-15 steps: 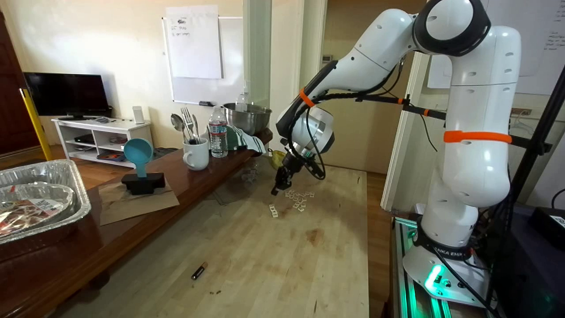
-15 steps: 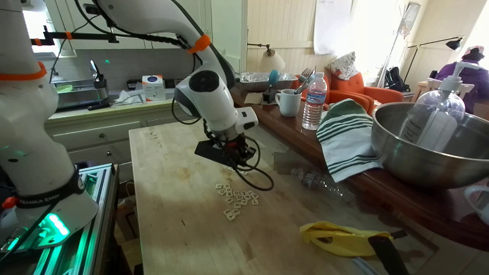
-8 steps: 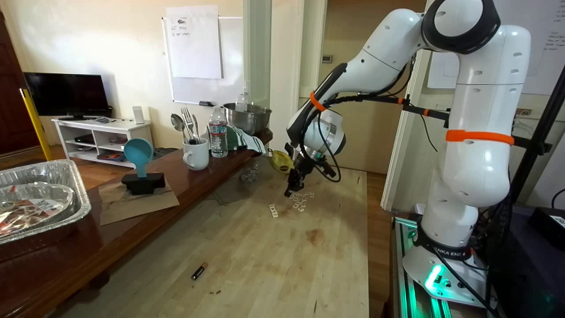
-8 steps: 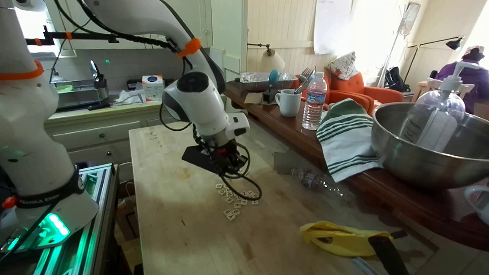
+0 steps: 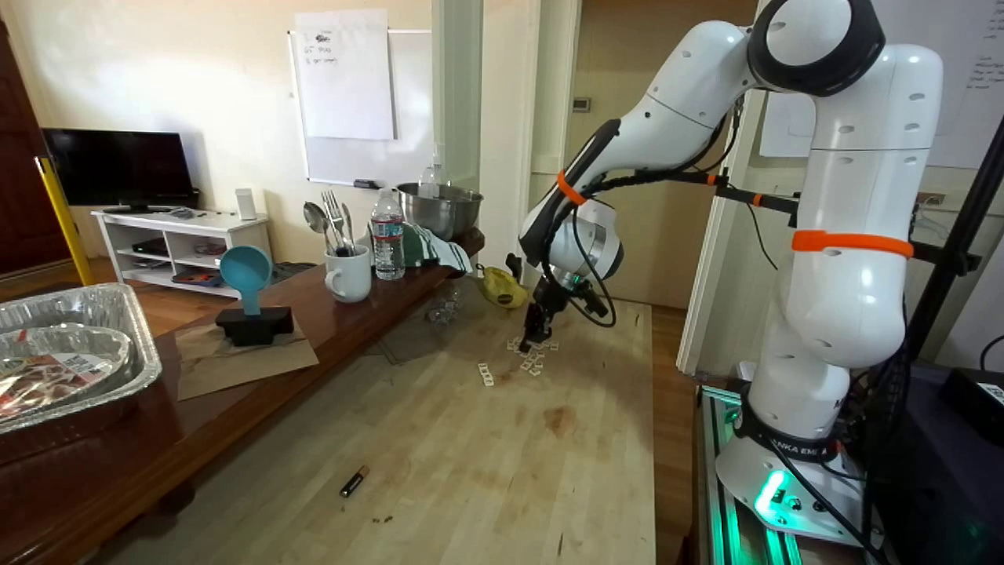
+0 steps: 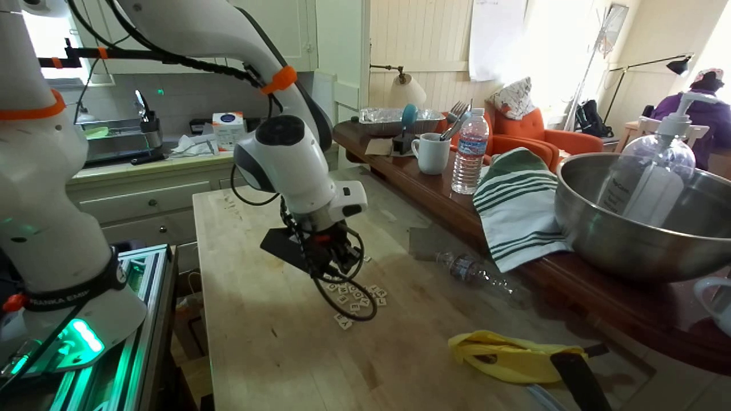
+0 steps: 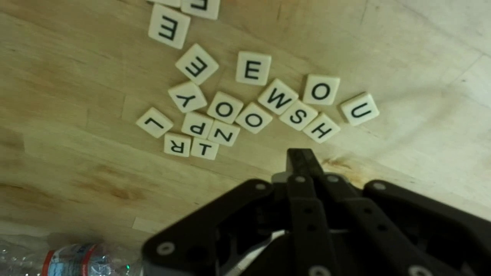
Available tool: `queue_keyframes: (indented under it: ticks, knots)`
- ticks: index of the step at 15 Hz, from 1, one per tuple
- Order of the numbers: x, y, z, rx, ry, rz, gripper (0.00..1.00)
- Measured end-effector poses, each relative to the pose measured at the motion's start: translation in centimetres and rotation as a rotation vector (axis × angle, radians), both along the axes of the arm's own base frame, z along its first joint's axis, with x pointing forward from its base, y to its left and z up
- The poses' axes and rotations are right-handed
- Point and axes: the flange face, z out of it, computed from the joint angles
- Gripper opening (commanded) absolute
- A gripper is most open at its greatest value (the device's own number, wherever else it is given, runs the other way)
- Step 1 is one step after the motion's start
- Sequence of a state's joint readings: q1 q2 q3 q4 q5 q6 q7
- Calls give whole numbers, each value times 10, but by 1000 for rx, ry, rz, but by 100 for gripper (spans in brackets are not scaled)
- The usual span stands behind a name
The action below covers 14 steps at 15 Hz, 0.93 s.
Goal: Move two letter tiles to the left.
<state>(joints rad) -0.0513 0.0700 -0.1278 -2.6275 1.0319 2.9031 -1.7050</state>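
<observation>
The letter tiles are small pale squares with dark letters, lying flat in a loose cluster on the wooden table. They show in an exterior view (image 5: 534,371), in an exterior view (image 6: 381,301) and in the wrist view, where the H tile (image 7: 321,128), the U tile (image 7: 360,109) and the L tile (image 7: 154,122) are clear. A separate short row of tiles (image 5: 487,379) lies apart from the cluster. My gripper (image 7: 301,151) is shut with nothing between its fingertips. It points down at the cluster's edge, close to the H tile, and the arm's cable hides some tiles.
A clear plastic bottle (image 6: 468,268) lies on the table beside the raised brown counter (image 6: 400,165). A yellow object (image 6: 508,357) lies farther along the table. A battery (image 5: 354,481) lies on the table. A mug (image 5: 349,275) and a metal bowl (image 5: 441,212) stand on the counter.
My gripper has moved over the tile cluster, rightward in an exterior view and leftward and lower in an exterior view. The tiles show no visible movement.
</observation>
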Motion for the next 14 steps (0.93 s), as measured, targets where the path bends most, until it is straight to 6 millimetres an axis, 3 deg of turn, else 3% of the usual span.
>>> queue_keyframes:
  ticks: [14]
  knots:
    - [-6, -11, -19, -23, 62, 8, 0]
